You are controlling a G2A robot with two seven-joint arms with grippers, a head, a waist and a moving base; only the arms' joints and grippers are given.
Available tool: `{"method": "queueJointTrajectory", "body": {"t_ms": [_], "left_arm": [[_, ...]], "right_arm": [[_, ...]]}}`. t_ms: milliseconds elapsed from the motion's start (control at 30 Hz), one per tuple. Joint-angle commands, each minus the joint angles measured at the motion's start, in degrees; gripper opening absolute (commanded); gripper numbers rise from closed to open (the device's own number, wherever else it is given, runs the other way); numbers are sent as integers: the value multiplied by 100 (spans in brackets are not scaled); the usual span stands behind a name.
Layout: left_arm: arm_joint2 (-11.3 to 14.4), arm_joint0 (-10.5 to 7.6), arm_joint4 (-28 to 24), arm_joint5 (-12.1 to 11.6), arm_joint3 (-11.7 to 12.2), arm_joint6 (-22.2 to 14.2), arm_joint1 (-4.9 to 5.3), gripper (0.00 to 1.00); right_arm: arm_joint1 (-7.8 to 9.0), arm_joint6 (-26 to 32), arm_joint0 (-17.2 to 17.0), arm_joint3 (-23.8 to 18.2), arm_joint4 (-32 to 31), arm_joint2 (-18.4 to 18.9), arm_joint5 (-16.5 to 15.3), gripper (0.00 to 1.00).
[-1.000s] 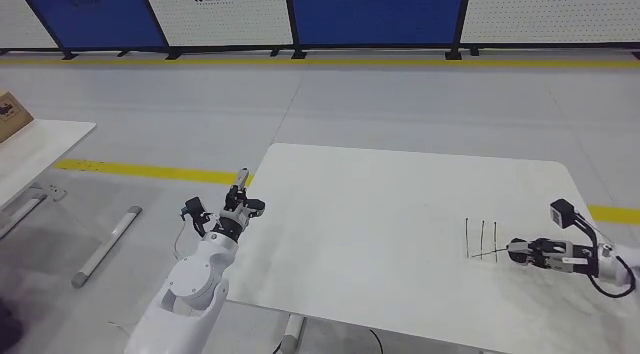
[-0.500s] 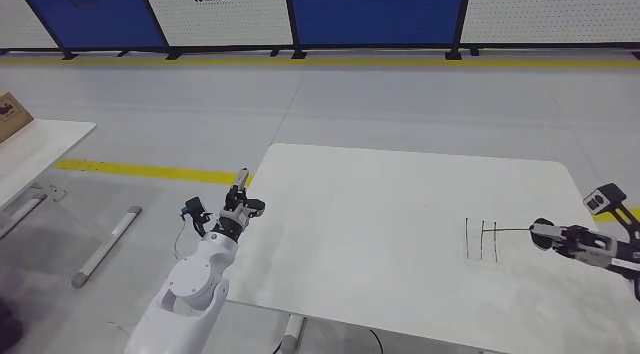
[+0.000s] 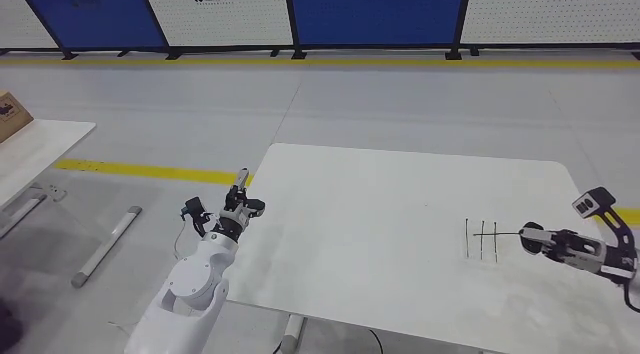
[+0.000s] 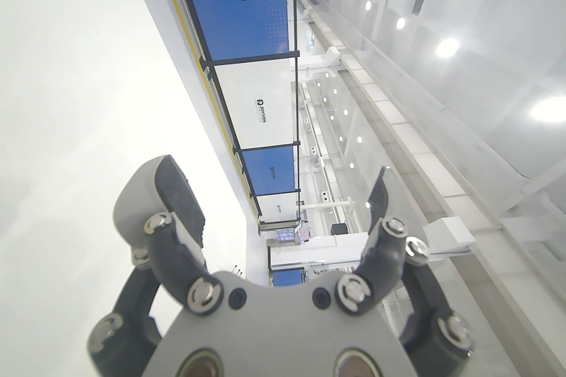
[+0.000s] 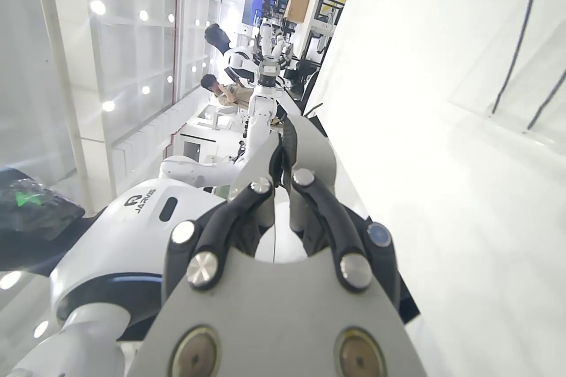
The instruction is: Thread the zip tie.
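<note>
Inward, right gripper [image 3: 523, 235] level, jaws pinching zip tie [image 3: 497, 234]

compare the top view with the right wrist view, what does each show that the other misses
Top view: the right gripper holds a thin black plastic zip tie crosswise over loose black zip ties. Right wrist view: its fingers pressed together, and what looks like a clear sheet under the loose ties. Both: the loose ties, side by side on the white table.
</note>
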Motion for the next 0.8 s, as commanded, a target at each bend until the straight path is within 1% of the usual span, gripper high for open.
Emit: {"method": "queueJointTrajectory", "body": {"t_ms": [0,67,133,200,267,300,333,700,733,767], "left_arm": [[0,0,0,0,0,0,0,100],[0,0,0,0,0,0,0,100],[0,0,0,0,0,0,0,100],[0,0,0,0,0,0,0,100],[0,0,0,0,0,0,0,100],[0,0,0,0,0,0,0,100],[0,0,0,0,0,0,0,100],[0,0,0,0,0,0,0,100],[3,-9,-15,-6,-4,-2,-2,100],[26,-40,-48,-15,-22,-31,-8,100]], "right_arm": [[-40,-156,12,-238,-44,28,-1,0],[-102,-312,74,-510,-91,-12,-1,0],[-169,-482,151,-682,-198,-119,-1,0],[-278,-752,265,-853,-262,-329,-1,0],[-384,-962,394,-850,-353,-549,-1,0],[-474,-1207,489,-801,-506,-771,12,0],[-522,-1311,549,-759,-566,-893,53,0],[-522,-1311,549,-759,-566,-893,53,0],[-530,-1458,497,-765,-575,-876,57,0],[-546,-1512,446,-757,-426,-860,37,0]]}}
